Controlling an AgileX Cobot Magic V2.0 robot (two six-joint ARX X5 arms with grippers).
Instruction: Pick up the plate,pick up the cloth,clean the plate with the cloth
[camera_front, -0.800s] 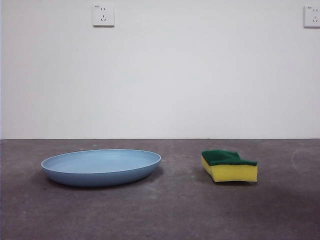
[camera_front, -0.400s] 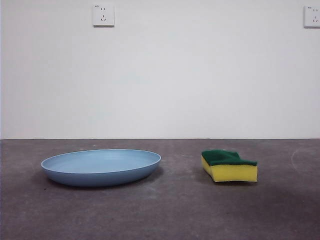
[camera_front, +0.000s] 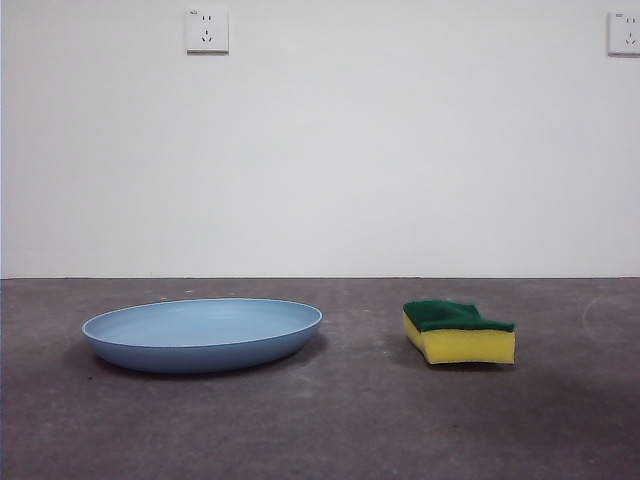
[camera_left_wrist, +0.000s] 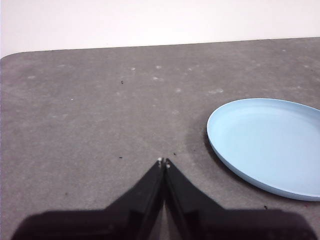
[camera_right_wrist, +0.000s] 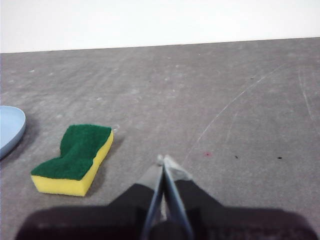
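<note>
- Front view: a dark grey table (camera_front: 330, 420) runs across the lower part of the scene, with a plain white wall (camera_front: 400, 150) behind it.
- The plate (camera_front: 203, 334), a wide, shallow, light blue dish with a raised rim, lies flat on the table at the left.
- The cloth (camera_front: 459, 332), a blocky yellow sponge with a dark green scouring layer on top and a wavy outline, lies flat on the table at the right. It is well apart from the plate, with bare tabletop between them.
- Two white wall sockets are mounted high on the wall, one (camera_front: 207, 30) above the plate and one (camera_front: 624, 33) at the far right edge.
- Neither arm shows in this view.
- Left wrist view: the left gripper (camera_left_wrist: 163, 161) hangs above bare table with its two black jaws pressed together tip to tip, holding nothing. The plate (camera_left_wrist: 270, 145) lies to its right, near but not touching, and is cut off by the picture's edge.
- Right wrist view: the right gripper (camera_right_wrist: 164, 160) hangs above bare table, its jaws closed to a thin slit and holding nothing. The cloth (camera_right_wrist: 75, 158) lies to its left, green side up, apart from the jaws. A sliver of the plate (camera_right_wrist: 10, 129) shows further left, beyond the cloth. Pale scratches (camera_right_wrist: 235, 102) cross the table on the gripper's right.
</note>
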